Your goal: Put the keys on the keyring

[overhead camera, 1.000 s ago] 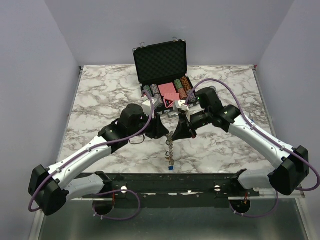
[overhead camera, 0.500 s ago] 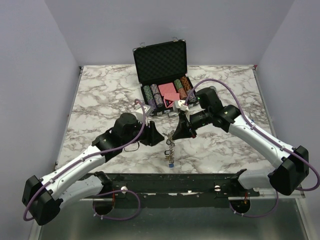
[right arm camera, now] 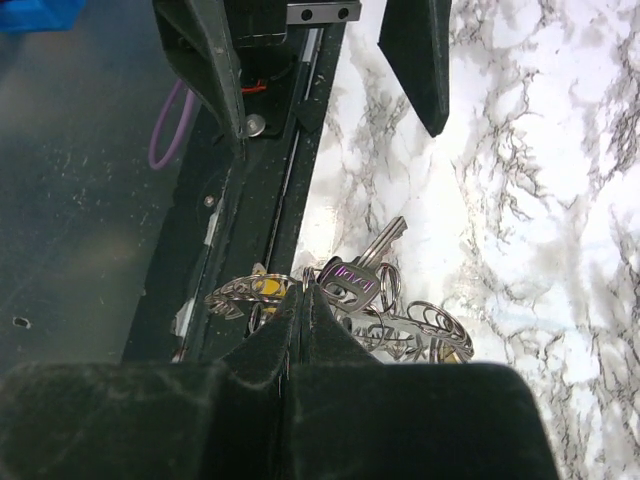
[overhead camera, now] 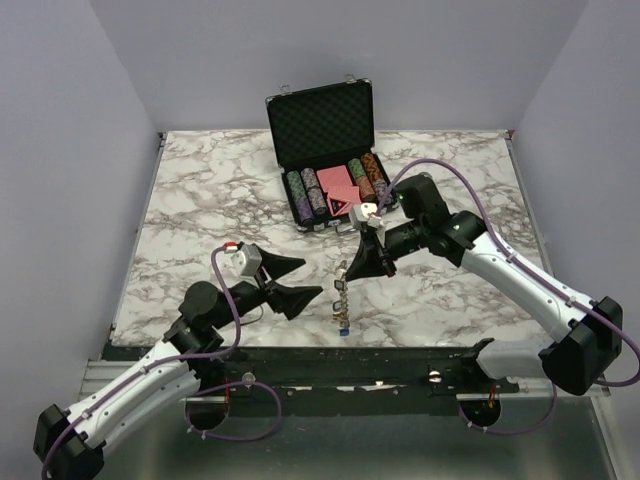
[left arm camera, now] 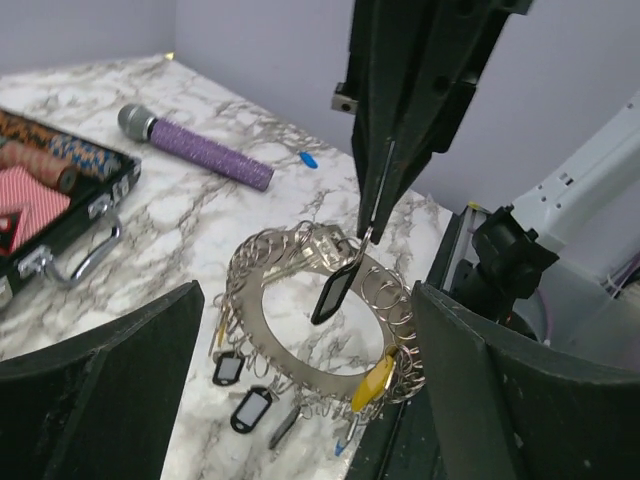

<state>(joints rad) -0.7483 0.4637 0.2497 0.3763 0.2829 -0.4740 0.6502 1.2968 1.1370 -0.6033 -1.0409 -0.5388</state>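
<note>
left gripper (overhead camera: 312,278): released, jaws spread wide with nothing between them; you'll find it at 9 o'clock of the keyring, apart from it.
right gripper (overhead camera: 346,272): clenched, its tips pinching the keyring's upper rim.
keyring (left arm camera: 252,320): tilted, hanging from that pinch at 6 o'clock of the chip case (overhead camera: 322,128), near the table (overhead camera: 200,190) front edge.
keys: for you, a black key (left arm camera: 331,293) dangles inside the ring and a yellow key (left arm camera: 372,382) sits at its 5 o'clock rim.
microphone (left arm camera: 195,148): lying at the ring's 1 o'clock.
</note>
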